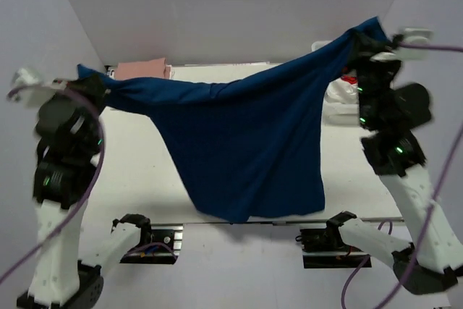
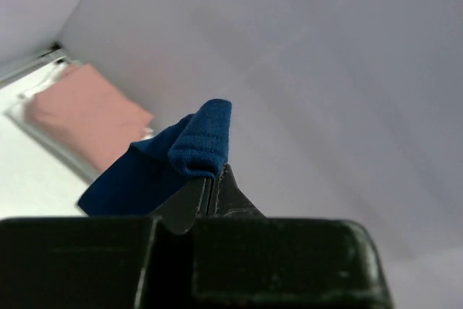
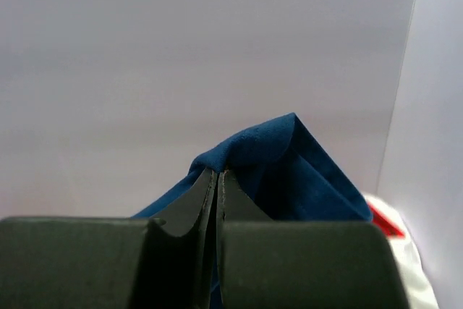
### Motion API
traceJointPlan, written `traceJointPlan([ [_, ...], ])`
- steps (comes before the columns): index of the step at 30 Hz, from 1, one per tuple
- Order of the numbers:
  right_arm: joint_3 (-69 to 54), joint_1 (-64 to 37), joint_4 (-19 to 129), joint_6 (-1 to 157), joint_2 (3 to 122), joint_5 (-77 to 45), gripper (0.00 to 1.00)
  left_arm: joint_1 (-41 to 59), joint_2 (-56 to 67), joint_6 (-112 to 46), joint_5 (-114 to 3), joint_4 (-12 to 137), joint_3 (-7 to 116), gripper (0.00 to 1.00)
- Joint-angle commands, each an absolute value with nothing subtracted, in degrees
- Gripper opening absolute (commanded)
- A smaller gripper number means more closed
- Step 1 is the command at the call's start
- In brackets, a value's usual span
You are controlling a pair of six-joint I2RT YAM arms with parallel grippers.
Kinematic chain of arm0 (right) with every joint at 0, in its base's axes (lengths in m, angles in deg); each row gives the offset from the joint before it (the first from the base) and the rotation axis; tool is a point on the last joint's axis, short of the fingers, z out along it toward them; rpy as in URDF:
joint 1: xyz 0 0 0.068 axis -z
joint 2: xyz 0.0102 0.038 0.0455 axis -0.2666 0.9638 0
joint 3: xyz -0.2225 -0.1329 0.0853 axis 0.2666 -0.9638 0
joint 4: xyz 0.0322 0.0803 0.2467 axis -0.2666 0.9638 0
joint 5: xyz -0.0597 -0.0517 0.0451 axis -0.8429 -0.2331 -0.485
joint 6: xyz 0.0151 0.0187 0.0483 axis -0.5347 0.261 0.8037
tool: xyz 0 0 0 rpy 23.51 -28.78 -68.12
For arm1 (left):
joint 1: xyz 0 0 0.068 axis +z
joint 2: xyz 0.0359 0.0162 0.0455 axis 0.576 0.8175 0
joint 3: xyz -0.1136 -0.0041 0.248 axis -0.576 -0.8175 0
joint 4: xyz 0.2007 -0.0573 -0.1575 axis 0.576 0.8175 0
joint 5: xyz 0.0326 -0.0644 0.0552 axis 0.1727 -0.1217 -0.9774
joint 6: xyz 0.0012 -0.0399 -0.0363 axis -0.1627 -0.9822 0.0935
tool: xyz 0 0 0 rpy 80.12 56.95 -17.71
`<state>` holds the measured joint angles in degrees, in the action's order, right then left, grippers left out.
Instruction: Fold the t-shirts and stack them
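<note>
One navy t-shirt [image 1: 246,142] held aloft, one folded pink t-shirt [image 1: 142,69]

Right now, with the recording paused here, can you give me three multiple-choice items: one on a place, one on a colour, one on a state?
1. Where does the pink t-shirt lie?
A. at the far-left back of the table
B. hanging from the right jaws
C. over the left arm's base

2. What colour is the held-up t-shirt?
A. white
B. navy blue
C. red

3. How do the left jaws and right jaws stand?
A. both open
B. both shut on the held-up t-shirt
C. left open, right shut

Answers: 1 A, the top view shows it folded at the far left; 2 B, every view shows blue cloth; 3 B, each wrist view shows closed jaws pinching blue cloth.
</note>
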<state>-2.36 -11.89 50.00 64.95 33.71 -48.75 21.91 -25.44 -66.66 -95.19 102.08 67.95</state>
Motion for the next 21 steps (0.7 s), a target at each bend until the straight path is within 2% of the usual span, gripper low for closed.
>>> traceJointPlan([
  [1,-4.50,-11.26,50.56,65.58,42.83,-56.33,0.00,22.59,-9.19,-65.10,-99.23,104.91,69.27,0.00],
  [4,-5.56,-8.81,50.73,67.94,51.08,-59.15,0.00,22.60,0.51,-64.58,-101.51,105.55,71.82,0.00],
  [7,-5.22,-5.03,54.66,73.99,60.83,-56.71,0.00,23.91,13.78,-63.53,-99.15,105.55,75.50,0.01],
  [9,-4.34,-2.23,59.07,78.05,67.17,-52.15,0.00,24.44,23.45,-62.39,-96.53,106.07,79.02,0.29],
  [10,-2.59,-1.60,63.60,80.85,70.77,-51.87,0.38,24.97,26.52,-60.55,-94.77,108.16,83.03,0.68],
  [11,-2.58,-1.24,65.13,82.97,74.46,-50.12,0.38,24.97,29.51,-60.53,-92.49,110.27,85.42,0.78],
  [12,-1.36,-0.54,66.45,83.07,75.89,-48.10,0.90,24.97,32.07,-60.53,-91.25,112.81,87.54,0.83],
  [14,-0.47,-0.80,69.54,83.60,78.62,-45.29,0.90,24.97,34.99,-60.53,-91.23,115.56,88.87,0.87],
  [16,-3.70,-1.24,66.14,82.47,77.75,-35.72,0.90,24.27,31.95,-59.58,-89.66,112.87,82.51,1.00],
  [18,-9.91,-1.68,60.61,81.84,74.60,-25.13,0.90,23.74,27.72,-59.57,-85.11,109.26,76.08,1.00],
  [19,-11.18,-2.37,58.92,81.84,74.06,-23.75,0.90,23.74,25.52,-58.70,-82.21,106.80,68.82,1.00],
  [21,-12.33,-3.26,56.62,81.06,74.49,-20.05,0.90,23.74,19.48,-58.16,-74.29,99.59,61.75,1.00],
])
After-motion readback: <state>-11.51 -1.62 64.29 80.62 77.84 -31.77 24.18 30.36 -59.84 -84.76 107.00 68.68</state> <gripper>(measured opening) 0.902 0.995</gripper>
